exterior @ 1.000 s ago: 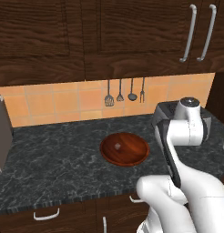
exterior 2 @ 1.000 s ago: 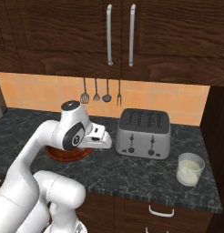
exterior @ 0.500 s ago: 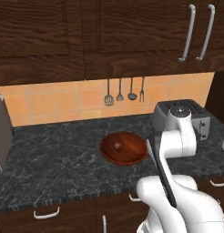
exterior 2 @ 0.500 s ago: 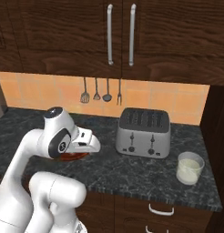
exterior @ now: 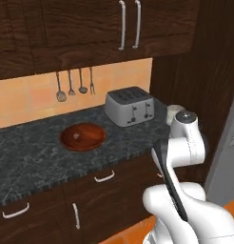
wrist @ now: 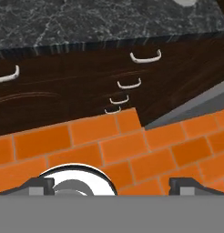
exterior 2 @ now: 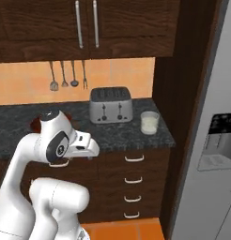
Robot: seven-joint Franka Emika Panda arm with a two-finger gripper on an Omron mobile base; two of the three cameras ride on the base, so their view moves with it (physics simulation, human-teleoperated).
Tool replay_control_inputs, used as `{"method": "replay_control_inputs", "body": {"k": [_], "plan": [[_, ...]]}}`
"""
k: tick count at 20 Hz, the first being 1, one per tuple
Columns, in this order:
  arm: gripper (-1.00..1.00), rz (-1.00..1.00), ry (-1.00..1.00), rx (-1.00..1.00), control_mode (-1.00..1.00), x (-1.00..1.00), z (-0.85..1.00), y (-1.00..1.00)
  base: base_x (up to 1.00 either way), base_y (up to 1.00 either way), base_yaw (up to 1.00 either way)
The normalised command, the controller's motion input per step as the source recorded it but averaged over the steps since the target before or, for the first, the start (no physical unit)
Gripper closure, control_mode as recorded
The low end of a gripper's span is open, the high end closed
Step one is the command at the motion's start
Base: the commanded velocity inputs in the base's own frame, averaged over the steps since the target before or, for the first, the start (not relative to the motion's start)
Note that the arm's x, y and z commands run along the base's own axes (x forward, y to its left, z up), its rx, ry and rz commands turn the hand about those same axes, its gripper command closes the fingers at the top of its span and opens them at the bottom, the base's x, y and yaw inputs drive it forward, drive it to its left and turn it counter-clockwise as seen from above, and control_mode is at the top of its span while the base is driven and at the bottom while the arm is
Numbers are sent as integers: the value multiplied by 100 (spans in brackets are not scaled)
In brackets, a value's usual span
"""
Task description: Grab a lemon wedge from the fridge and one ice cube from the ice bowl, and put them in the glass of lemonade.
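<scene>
The reddish-brown ice bowl (exterior: pixel 82 137) sits on the dark counter, with a tiny pale ice cube (exterior: pixel 75 136) inside it. The glass of lemonade (exterior 2: pixel 149 122) stands to the right of the silver toaster (exterior 2: pixel 111 104), near the counter's right end. In the left base view my arm partly covers the glass (exterior: pixel 174 113). The silver-grey fridge (exterior 2: pixel 206 178) fills the right side with its doors shut, and the lemon wedge is hidden. My gripper (wrist: pixel 111 185) is open and empty, pointing down in front of the drawers, well away from the bowl and glass.
Dark wood drawers (wrist: pixel 132 77) with curved handles run below the counter edge, above an orange brick floor (wrist: pixel 132 145). A dark wood panel (exterior 2: pixel 183 93) stands between counter and fridge. Utensils (exterior: pixel 73 86) hang on the tiled wall, and upper cabinets (exterior 2: pixel 84 23) are overhead.
The whole picture has shifted: the base has moved right, bringing the fridge into view. The arm has drawn back from over the counter and the hand now points downward. The gripper stays open.
</scene>
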Motion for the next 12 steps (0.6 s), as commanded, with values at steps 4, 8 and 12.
{"method": "replay_control_inputs", "body": {"k": [4, 8, 12], "plan": [[-100, 0, 0, 0, 100, 0, 0, 0, 2, -77, -42], [-100, 0, 0, 0, 100, 0, 0, 0, -10, -74, -46], [-100, 0, 0, 0, 100, 0, 0, 0, -10, -77, -9]]}}
